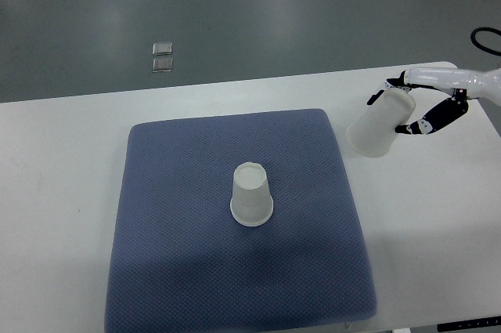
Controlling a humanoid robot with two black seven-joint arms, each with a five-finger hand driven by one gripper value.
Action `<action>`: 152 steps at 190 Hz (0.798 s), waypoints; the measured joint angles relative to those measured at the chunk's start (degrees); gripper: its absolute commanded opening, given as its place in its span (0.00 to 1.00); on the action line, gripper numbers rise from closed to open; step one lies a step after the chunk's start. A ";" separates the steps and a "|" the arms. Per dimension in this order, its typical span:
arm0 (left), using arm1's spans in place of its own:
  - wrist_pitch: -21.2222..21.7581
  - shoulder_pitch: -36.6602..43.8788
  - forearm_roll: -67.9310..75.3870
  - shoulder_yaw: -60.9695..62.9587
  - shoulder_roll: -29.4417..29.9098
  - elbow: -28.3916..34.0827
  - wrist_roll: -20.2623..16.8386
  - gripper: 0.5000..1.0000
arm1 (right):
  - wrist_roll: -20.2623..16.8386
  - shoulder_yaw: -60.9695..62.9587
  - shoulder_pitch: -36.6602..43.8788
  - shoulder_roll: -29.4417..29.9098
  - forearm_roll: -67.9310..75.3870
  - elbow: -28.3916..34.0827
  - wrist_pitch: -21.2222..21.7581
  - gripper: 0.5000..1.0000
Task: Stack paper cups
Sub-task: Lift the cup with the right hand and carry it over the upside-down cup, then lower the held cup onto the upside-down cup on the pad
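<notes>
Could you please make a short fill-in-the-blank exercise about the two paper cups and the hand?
1. The right hand holds a paper cup above the white ____.
2. The other cup stands upside down on the blue ____.
3. The held cup is ____, not upright.
4. The number of cups in view is ____.

Missing words: table; mat; tilted; two

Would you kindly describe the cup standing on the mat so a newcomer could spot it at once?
Start at the white table and find the blue mat covering its middle. Near the mat's centre stands a white paper cup, upside down with its wide mouth on the fabric. The other cup is tilted, off the mat, gripped by the right hand.
</notes>
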 measured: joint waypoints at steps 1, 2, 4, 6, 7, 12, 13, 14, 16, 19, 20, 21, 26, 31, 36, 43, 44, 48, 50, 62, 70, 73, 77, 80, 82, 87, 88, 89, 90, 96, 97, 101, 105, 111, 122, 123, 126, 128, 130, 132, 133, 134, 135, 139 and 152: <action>0.00 0.00 0.00 0.00 0.00 0.00 0.00 1.00 | -0.02 0.11 0.14 0.15 0.05 0.01 0.13 0.33; 0.00 0.00 0.00 0.00 0.00 0.00 0.00 1.00 | -0.03 0.23 0.28 0.31 0.10 0.03 0.27 0.34; 0.00 0.00 0.00 0.00 0.00 0.00 0.00 1.00 | -0.06 0.44 0.57 0.60 0.19 0.05 0.56 0.33; 0.00 0.00 0.00 0.00 0.00 0.00 0.00 1.00 | -0.09 0.62 0.86 0.89 0.26 0.08 0.85 0.33; -0.01 0.00 0.00 0.00 0.00 0.00 0.00 1.00 | -0.10 0.72 1.01 1.03 0.30 0.09 1.00 0.33; 0.00 0.00 0.00 0.00 0.00 0.00 0.00 1.00 | -0.14 1.15 1.75 1.75 0.46 0.13 1.74 0.33; -0.01 0.00 0.00 0.00 0.00 0.00 0.00 1.00 | -0.14 1.23 1.89 1.89 0.48 0.13 1.87 0.33; 0.00 0.00 0.00 0.00 0.00 0.00 0.00 1.00 | -0.15 1.31 2.03 2.03 0.51 0.13 2.01 0.33; 0.00 0.00 0.00 0.00 0.00 0.00 0.00 1.00 | -0.16 1.50 2.44 2.43 0.57 0.16 2.40 0.33; 0.00 0.00 0.00 0.00 0.00 0.00 0.00 1.00 | -0.17 1.65 2.85 2.83 0.61 0.19 2.76 0.33; 0.00 0.00 0.00 0.00 0.00 0.00 0.00 1.00 | -0.18 1.69 2.99 2.96 0.63 0.20 2.88 0.34; 0.00 0.00 0.00 0.00 0.00 0.00 0.00 1.00 | -0.18 1.74 3.13 3.10 0.64 0.21 2.98 0.34; 0.00 0.01 0.00 0.00 0.00 0.00 0.00 1.00 | -0.20 1.96 3.82 3.84 0.73 0.23 3.47 0.34; 0.00 0.01 0.00 0.00 0.00 0.00 0.00 1.00 | -0.20 2.11 4.48 4.67 0.82 0.30 3.88 0.34; 0.00 0.00 0.00 0.00 0.00 0.00 0.00 1.00 | -0.21 2.20 5.23 5.76 1.02 0.36 4.23 0.34; 0.00 0.00 0.00 0.00 0.00 0.00 0.00 1.00 | -0.21 2.26 6.01 7.02 1.33 0.41 4.50 0.34; 0.00 0.00 0.00 0.00 0.00 0.00 0.00 1.00 | -0.21 2.26 6.11 7.20 1.38 0.42 4.53 0.34; 0.00 0.00 0.00 0.00 0.00 0.00 0.00 1.00 | -0.21 2.27 6.49 7.94 1.55 0.46 4.64 0.34; 0.00 0.00 0.00 0.00 0.00 0.00 0.00 1.00 | -0.21 2.27 6.67 8.31 1.63 0.48 4.70 0.34; 0.00 0.00 -0.01 0.00 0.00 0.00 -0.01 1.00 | -0.22 2.28 7.54 10.71 2.00 0.69 5.11 0.35; 0.00 0.00 -0.01 0.00 0.00 0.00 -0.02 1.00 | -0.24 2.28 7.97 12.19 2.09 0.80 5.42 0.35; 0.00 0.00 -0.02 0.00 0.00 0.00 -0.02 1.00 | -0.29 2.28 8.12 12.73 2.11 0.85 5.53 0.35; 0.00 0.00 -0.02 0.00 0.00 0.00 -0.03 1.00 | -0.36 2.28 8.29 13.39 2.13 0.92 5.66 0.35; 0.00 0.00 -0.02 0.00 0.00 0.00 -0.03 1.00 | -0.47 2.28 8.42 13.98 2.14 0.99 5.77 0.36; 0.00 0.00 -0.02 0.00 0.00 0.00 -0.03 1.00 | -0.54 2.28 8.47 14.24 2.14 1.02 5.82 0.36; 0.00 0.01 -0.02 0.00 0.00 0.00 -0.03 1.00 | -0.75 2.25 8.56 14.84 2.15 1.08 5.93 0.36; 0.00 0.00 -0.02 0.00 0.00 0.00 -0.03 1.00 | -0.80 2.24 8.57 14.95 2.15 1.09 5.95 0.36; 0.00 0.00 -0.02 0.00 0.00 0.00 -0.03 1.00 | -0.85 2.23 8.59 15.05 2.15 1.10 5.98 0.36; 0.00 0.00 -0.02 0.00 0.00 0.00 -0.03 1.00 | -0.90 2.21 8.60 15.16 2.15 1.11 6.00 0.36; 0.00 0.00 -0.02 0.00 0.00 0.00 -0.03 1.00 | -1.21 2.11 8.64 15.74 2.15 1.16 6.16 0.37; 0.00 0.00 -0.02 0.00 0.00 0.00 -0.03 1.00 | -1.26 2.09 8.65 15.84 2.15 1.16 6.19 0.37; 0.00 0.00 -0.02 0.00 0.00 0.00 -0.03 1.00 | -1.51 1.97 8.66 16.32 2.11 1.18 6.32 0.38; 0.00 0.00 -0.02 0.00 0.00 0.00 -0.03 1.00 | -1.72 1.86 8.68 16.72 2.03 1.20 6.44 0.39; 0.00 0.00 -0.02 0.00 0.00 0.00 -0.03 1.00 | -2.05 1.67 8.69 17.27 1.85 1.21 6.63 0.39; 0.00 0.00 -0.02 0.00 0.00 0.00 -0.03 1.00 | -2.74 1.34 8.69 17.99 1.43 1.23 7.00 0.40; 0.00 0.00 -0.02 0.00 0.00 0.00 -0.03 1.00 | -2.86 1.27 8.69 18.08 1.33 1.23 7.07 0.40; 0.00 0.00 -0.02 0.00 0.00 0.00 -0.03 1.00 | -3.04 1.15 8.69 18.18 1.17 1.23 7.17 0.40; 0.00 0.00 -0.02 0.00 0.00 0.00 -0.03 1.00 | -3.16 1.06 8.69 18.23 1.04 1.23 7.24 0.40; 0.00 0.00 -0.02 0.00 0.00 0.00 -0.03 1.00 | -3.26 0.95 8.69 18.28 0.90 1.23 7.30 0.40; 0.00 0.00 -0.02 0.00 0.00 0.00 -0.03 1.00 | -3.34 0.83 8.69 18.31 0.75 1.23 7.36 0.40; 0.00 0.00 -0.02 0.00 0.00 0.00 -0.03 1.00 | -3.38 0.77 8.69 18.33 0.68 1.23 7.38 0.40; 0.00 0.00 -0.02 0.00 0.00 0.00 -0.03 1.00 | -3.42 0.71 8.69 18.35 0.60 1.23 7.41 0.40; 0.00 0.00 -0.02 0.00 0.00 0.00 -0.03 1.00 | -3.46 0.64 8.69 18.36 0.52 1.23 7.43 0.40; 0.00 0.00 -0.02 0.00 0.00 0.00 -0.03 1.00 | -3.57 0.37 8.69 18.41 0.20 1.23 7.51 0.40; 0.00 0.00 -0.02 0.00 0.00 0.00 -0.03 1.00 | -3.76 -0.63 8.69 18.48 -0.89 1.21 7.64 0.40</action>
